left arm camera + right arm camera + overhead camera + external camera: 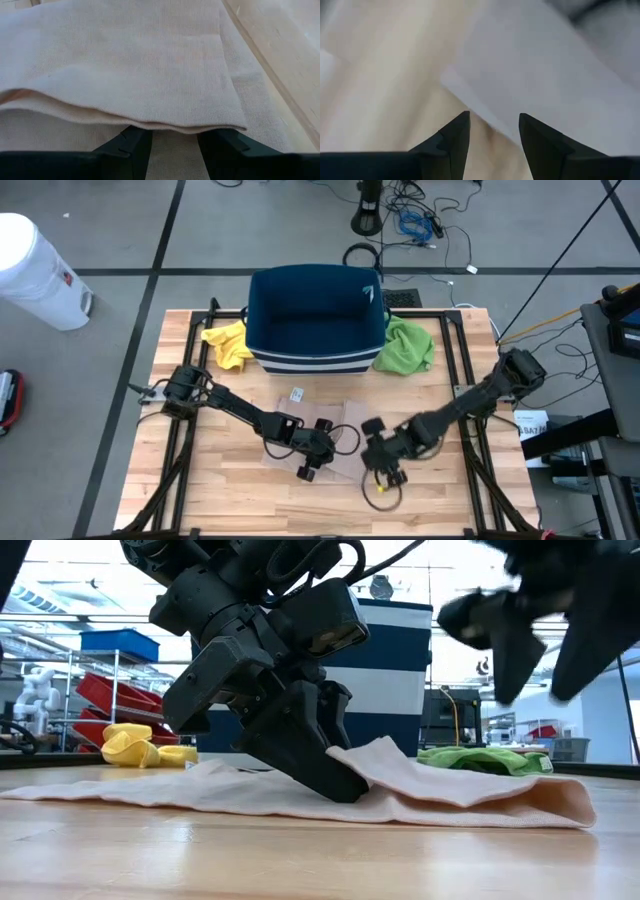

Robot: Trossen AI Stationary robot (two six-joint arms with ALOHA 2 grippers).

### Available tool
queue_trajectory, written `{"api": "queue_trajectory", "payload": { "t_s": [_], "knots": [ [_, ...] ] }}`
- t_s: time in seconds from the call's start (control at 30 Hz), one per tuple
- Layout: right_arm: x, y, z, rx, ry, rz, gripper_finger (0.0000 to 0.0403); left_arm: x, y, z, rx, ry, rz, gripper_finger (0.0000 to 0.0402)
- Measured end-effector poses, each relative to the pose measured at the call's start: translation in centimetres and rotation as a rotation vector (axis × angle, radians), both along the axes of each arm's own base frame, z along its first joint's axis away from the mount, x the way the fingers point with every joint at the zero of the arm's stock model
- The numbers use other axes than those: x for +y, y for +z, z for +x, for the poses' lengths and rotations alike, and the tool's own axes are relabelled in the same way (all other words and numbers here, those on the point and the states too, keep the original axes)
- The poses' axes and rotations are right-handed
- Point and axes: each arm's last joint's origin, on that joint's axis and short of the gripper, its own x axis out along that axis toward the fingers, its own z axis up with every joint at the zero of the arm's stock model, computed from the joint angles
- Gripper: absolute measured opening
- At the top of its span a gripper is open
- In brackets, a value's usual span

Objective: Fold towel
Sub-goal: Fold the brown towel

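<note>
Blue bin (316, 320) sits behind towel (450, 790), between yellow cloth (228, 345) and green cloth (405, 346).

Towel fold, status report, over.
Left hand down on the towel, folded layer over its fingertips. Right hand open, lifted clear. Nothing in the way.

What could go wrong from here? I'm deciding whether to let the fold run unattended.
1. The left gripper is down on the beige towel with a folded layer over its fingers; pulling away could drag that fold open.
2. The right gripper hangs open above the towel's folded end, so nothing pins that side if the cloth slides on the table.
</note>
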Motion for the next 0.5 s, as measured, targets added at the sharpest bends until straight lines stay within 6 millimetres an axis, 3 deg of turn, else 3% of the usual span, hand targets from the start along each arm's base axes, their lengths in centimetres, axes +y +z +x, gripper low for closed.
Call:
{"api": "queue_trajectory", "payload": {
  "t_s": [0.13,0.23,0.4,0.5],
  "knots": [
    [2.3,0.1,0.3,-0.15,-0.011,-0.003,0.0157,0.0,0.0,0.0,-0.002,0.0,-0.001,0.0158],
    [3.5,-0.9,0.8,-0.201,-0.016,-0.018,0.0157,0.0,0.1,0.1,-0.014,0.003,-0.003,0.0158],
    [4.4,-3.9,1.6,-0.149,-0.042,-0.022,0.0157,0.0,0.1,0.1,-0.013,0.008,-0.006,0.0158],
    [4.7,-4.7,1.9,-0.107,-0.073,-0.032,0.0157,0.0,0.1,0.1,-0.013,0.008,-0.007,0.0158]
  ]
}}
